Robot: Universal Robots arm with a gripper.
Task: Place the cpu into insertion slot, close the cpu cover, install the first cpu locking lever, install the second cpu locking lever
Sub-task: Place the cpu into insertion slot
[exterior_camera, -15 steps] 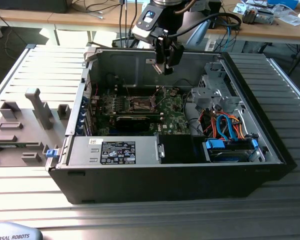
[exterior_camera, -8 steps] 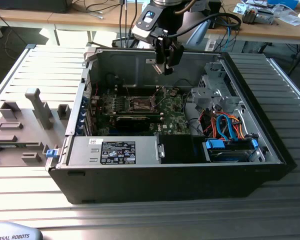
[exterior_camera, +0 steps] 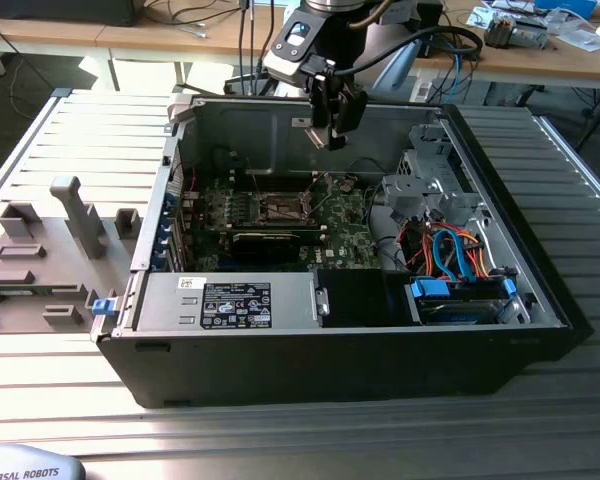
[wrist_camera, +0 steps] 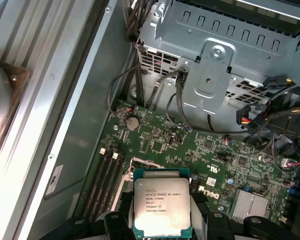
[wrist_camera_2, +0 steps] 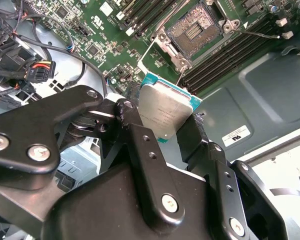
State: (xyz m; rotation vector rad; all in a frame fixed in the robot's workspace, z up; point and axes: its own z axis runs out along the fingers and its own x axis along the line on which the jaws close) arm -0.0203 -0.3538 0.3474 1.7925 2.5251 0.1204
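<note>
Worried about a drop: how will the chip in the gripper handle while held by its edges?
The chip looks like a rigid flat plate, so it probably won't flex. Its smooth metal top and thin edges, pinched by the gripper, could slip. Being thin, it is likely light, yet fragile if dropped.

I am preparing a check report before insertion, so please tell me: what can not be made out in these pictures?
Pins of the insertion slot: too small in the exterior view.
Underside of the cpu: turned away from both wrist views.
Board beneath the cpu: covered by it in the first wrist view.
Gripped cpu edges: hidden behind fingers of the gripper in the second wrist view.
</note>
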